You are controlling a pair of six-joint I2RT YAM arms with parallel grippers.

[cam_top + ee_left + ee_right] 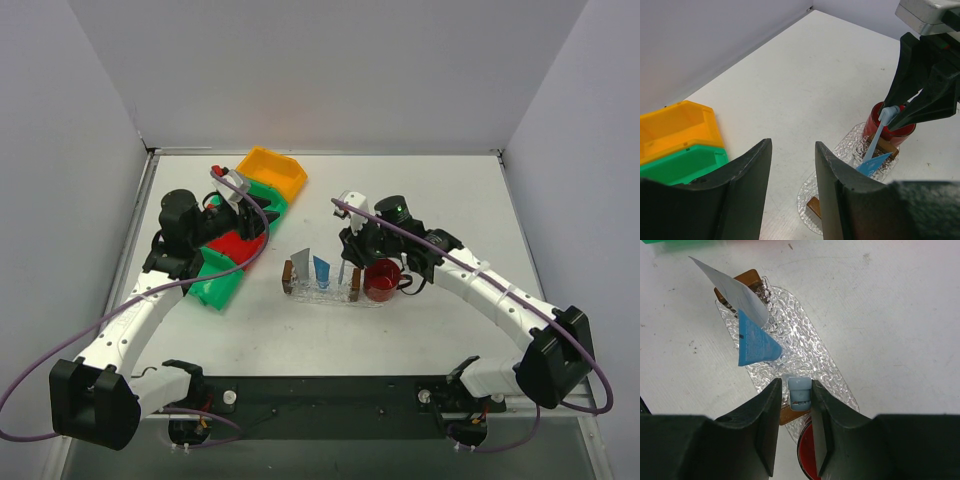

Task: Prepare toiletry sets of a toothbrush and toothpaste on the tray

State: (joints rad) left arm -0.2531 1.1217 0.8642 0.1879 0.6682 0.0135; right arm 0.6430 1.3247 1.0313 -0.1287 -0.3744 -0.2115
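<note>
The white table has a matte, faintly speckled top and carries no writing.

At its left lie four open-fronted plastic bins in an overlapping row: one orange-yellow bin, one green bin, one red bin and a second green bin. They are smooth and glossy, and no label can be read on them.

The left gripper hangs over these bins. Its two black fingers stand apart with nothing between them.

At the table's middle sits one oval tray of clear, pebbled material, with a small brown block at each of its two ends. One round, glossy red cup stands just beside the tray's right end.

Two toothpaste tubes stand on the tray, each with its flat crimped end up. The silver-grey tube is plain. The blue tube sits just beside it and bears fine dark print too small to read.

The one toothbrush is pale blue, with a slim handle that leans down to the tray near the cup. Its head sits between the black fingers of the right gripper. One finger touches the head, and a thin sliver of space shows on the other side. I cannot tell whether the fingers are clamped on the toothbrush or merely stand close around it.
</note>
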